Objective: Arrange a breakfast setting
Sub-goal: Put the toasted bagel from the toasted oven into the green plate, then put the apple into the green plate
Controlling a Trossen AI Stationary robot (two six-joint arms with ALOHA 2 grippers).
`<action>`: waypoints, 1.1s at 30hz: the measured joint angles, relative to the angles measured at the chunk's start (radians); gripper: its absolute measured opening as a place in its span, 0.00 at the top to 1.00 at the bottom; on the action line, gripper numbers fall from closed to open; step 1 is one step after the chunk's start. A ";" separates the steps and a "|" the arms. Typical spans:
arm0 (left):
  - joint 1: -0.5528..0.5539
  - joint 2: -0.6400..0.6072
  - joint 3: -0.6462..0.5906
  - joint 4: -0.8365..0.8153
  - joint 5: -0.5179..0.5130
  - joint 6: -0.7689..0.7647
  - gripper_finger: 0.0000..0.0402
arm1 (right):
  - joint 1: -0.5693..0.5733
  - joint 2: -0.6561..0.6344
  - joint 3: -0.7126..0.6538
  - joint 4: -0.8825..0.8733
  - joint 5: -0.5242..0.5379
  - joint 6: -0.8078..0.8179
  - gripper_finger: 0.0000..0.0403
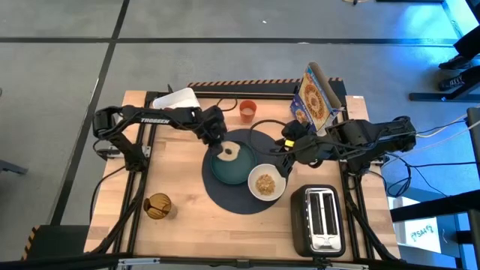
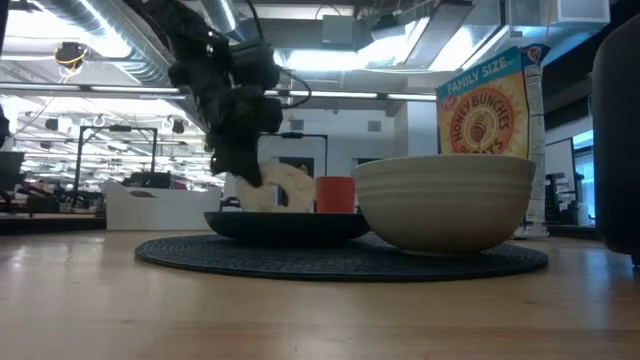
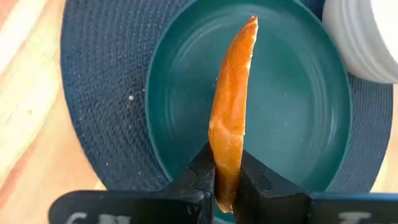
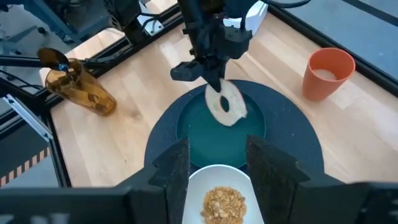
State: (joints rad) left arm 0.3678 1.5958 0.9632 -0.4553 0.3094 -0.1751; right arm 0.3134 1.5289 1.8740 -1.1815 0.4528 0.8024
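- Left tool (image 3: pixel 227 180) clamped on tan bagel (image 4: pixel 225 104), held on edge over teal plate (image 3: pixel 292 112); lower rim near the plate, contact not confirmed.
- Plate seated on round dark-blue placemat (image 1: pixel 225 196), mid tabletop (image 1: pixel 187 225).
- Best handling, by judgement: lowered until rim met plate centre, tipped flat, then released; early release likely to roll it off.
- Left arm reached in from its side, wrist bent down over the plate.
- Right tool (image 4: pixel 217 165) partly open, nothing held, hovering above white bowl (image 1: pixel 266 183) holding cereal, just beside the plate.
- Small orange cup (image 1: pixel 247 109) stood apart, beyond the mat.
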 joint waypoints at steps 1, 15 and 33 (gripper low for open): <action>0.004 0.002 -0.007 0.011 0.003 0.002 0.95 | 0.000 0.001 0.000 0.000 0.002 0.002 0.64; 0.004 -0.009 -0.034 -0.042 0.008 0.003 0.66 | -0.116 0.002 0.000 0.005 -0.079 0.006 0.64; 0.301 -0.142 0.197 -0.490 -0.534 0.275 0.54 | -0.242 0.002 0.000 0.079 -0.044 -0.006 0.64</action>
State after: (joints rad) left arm 0.6691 1.4536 1.1606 -0.9453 -0.2247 0.0996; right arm 0.0719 1.5307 1.8740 -1.1028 0.4086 0.7960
